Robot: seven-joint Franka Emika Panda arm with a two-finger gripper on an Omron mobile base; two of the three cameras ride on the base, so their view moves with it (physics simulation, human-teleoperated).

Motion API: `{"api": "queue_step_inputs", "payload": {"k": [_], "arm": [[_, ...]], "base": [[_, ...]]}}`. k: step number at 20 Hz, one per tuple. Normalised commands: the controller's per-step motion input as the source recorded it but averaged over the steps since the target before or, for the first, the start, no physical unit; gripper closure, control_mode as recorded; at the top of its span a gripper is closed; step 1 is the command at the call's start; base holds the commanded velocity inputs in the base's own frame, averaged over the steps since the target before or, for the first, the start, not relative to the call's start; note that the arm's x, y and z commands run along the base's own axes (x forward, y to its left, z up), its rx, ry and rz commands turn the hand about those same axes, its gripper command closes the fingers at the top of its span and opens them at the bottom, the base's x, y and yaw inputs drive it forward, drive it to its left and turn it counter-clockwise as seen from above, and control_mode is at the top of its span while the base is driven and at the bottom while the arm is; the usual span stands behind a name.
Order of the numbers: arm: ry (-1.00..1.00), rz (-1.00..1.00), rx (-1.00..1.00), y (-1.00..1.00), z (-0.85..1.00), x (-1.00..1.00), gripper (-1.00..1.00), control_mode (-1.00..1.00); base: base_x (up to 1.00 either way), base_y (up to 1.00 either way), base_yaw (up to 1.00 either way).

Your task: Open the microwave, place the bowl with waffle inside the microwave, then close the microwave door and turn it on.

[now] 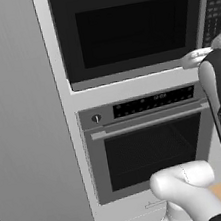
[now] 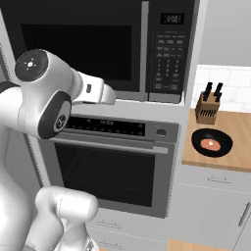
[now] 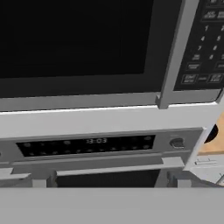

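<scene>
The pincer (image 3: 107, 181) stands wide, its two tips far apart with nothing between them, and it hangs in front of the cabinet just below the microwave (image 2: 98, 44), level with the white strip under it. The microwave door (image 1: 129, 26) is shut; its one long grey handle (image 2: 144, 49) runs upright along the door's right edge, and one keypad (image 2: 169, 59) sits just right of that handle under a small display. Directly below the microwave is one steel oven (image 2: 112, 162), also shut, with one horizontal bar across its door, a dark control panel and one round knob (image 2: 161, 132) at the panel's right end. Below the oven the left base view shows two small drawer pulls (image 1: 152, 204) on the white cabinet front. Left of the microwave a tall plain grey panel (image 1: 18, 122) runs from top to bottom. Right of the microwave and lower down lies a wooden counter (image 2: 238, 147) against a white tiled wall. On it rests the bowl (image 2: 212, 142), one dark round dish with a pale orange waffle in it, well apart from the pincer. Just behind the bowl stands one wooden knife block (image 2: 207, 110) with dark handles sticking up; I count two. White cabinet doors sit under the counter.
</scene>
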Motion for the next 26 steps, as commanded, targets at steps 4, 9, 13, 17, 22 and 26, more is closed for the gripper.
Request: {"api": "queue_step_inputs", "payload": {"k": [4,9,13,17,22,26], "arm": [[-0.26,-0.01,0.01,-0.01,0.00,-0.08,-1.00,-1.00],[-0.24,-0.03,0.00,0.00,0.02,-0.19,-1.00,-1.00],[-0.13,-0.01,0.00,-0.12,0.11,-0.10,-1.00,-1.00],[-0.08,-0.07,0.00,-0.32,0.42,-0.01,-1.00,-1.00],[0.00,-0.05,0.01,-0.42,0.60,0.02,-1.00,-1.00],[0.09,0.00,0.00,-0.39,0.39,0.17,-1.00,-1.00]], "base": [[0.00,0.00,0.00],[0.00,0.00,0.00],[0.00,0.00,0.00],[0.00,0.00,0.00],[0.00,0.00,0.00],[0.00,0.00,0.00]]}}
